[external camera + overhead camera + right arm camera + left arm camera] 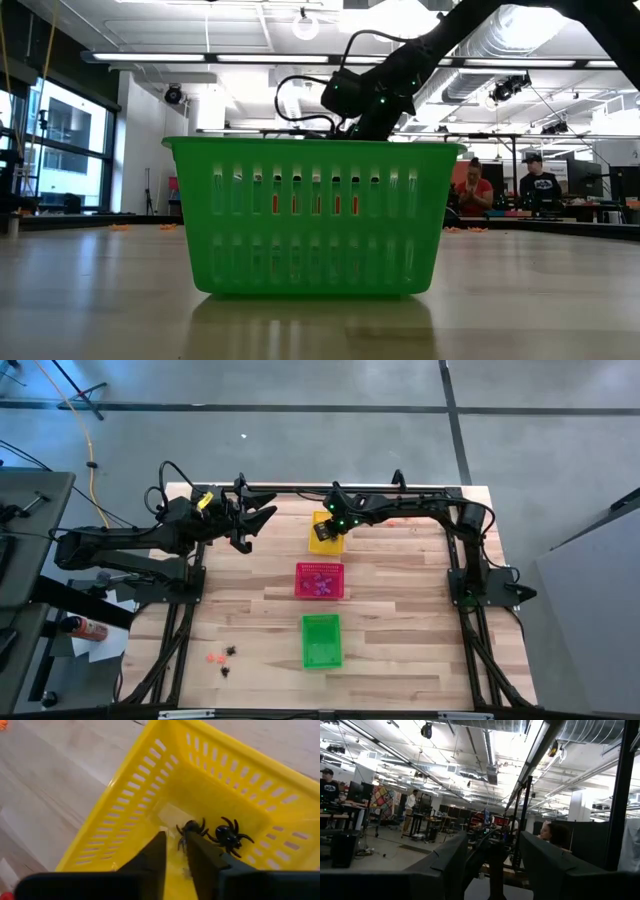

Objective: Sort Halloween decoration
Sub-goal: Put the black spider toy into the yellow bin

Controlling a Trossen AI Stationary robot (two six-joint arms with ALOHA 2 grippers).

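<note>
Looking at the high view, we see the right gripper over the yellow basket at upper centre, the left gripper parked at upper left, fingers spread, trinkets at lower left. Low view: green basket fills centre. Right wrist view: fingers slightly parted, nothing pinched, two black spiders on the basket floor.

No writing, label, brand, number or sign can be read on anything here — not on the baskets, the table, or the arms. Screens and a colourful panel in the room behind are too far off to make out.
</note>
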